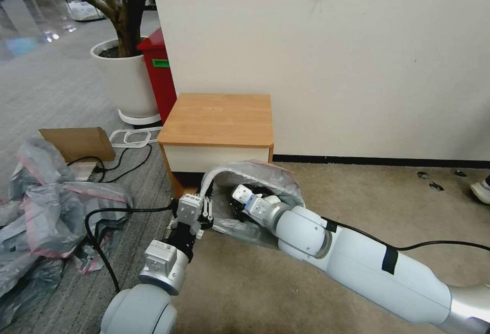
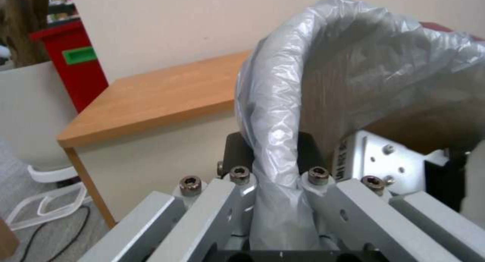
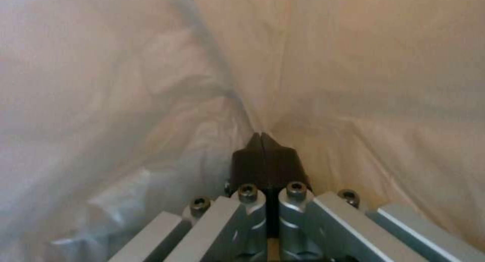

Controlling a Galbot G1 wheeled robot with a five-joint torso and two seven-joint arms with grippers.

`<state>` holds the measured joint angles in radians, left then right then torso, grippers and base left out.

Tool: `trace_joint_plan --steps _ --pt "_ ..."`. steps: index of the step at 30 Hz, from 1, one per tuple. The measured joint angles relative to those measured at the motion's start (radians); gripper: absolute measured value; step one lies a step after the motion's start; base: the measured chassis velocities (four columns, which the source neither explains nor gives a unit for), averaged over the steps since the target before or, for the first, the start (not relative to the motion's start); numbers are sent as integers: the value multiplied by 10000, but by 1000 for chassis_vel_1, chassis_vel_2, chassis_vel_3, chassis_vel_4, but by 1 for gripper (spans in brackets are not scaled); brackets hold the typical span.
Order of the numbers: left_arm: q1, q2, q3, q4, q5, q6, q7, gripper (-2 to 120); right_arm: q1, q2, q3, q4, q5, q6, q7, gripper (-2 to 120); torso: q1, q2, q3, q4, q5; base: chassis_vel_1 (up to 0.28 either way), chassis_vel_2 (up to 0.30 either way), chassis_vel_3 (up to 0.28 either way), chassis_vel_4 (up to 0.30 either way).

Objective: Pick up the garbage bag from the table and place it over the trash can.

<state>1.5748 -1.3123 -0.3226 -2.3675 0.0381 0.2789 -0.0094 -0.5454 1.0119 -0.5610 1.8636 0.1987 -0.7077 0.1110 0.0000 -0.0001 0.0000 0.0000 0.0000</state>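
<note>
Garbage bag (image 1: 265, 175) stretched over trash can rim in front of nightstand (image 1: 217, 119), left end effector (image 1: 201, 215) clamped on near rim fold, right end effector (image 3: 260, 138) pinched shut, deep inside the bag.

White rounded arm shells, silver wrist joints, black cables, black tape bands, hex screws

The garbage bag (image 1: 265, 175) sits before the table (image 1: 217, 119), probably over the trash can.
</note>
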Motion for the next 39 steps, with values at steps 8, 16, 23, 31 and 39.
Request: trace_joint_plan --steps 8,16,23,31,39 --pt "43 -22 125 -108 96 -11 53 5 -6 189 -66 -381 3 2 215 0 0 0 0 0 0 0 0 0 0" --pt "103 -61 249 -140 144 -46 76 5 -30 92 -56 -340 23 2 283 0 -1 0 0 1 1 0 0 0 0" --pt "15 -75 -157 194 -121 -53 -11 5 -176 -366 135 579 1350 6 420 0 0 0 0 0 0 0 0 0 0" --pt "-160 -159 -296 818 -679 29 -380 5 -218 -966 283 1532 2575 17 450 0 0 0 0 1 0 0 0 0 0" --pt "-284 -276 -241 1379 -3128 654 -1668 5 -1415 -1719 1576 2765 3691 53 385 0 0 1 0 1 2 0 0 0 0"
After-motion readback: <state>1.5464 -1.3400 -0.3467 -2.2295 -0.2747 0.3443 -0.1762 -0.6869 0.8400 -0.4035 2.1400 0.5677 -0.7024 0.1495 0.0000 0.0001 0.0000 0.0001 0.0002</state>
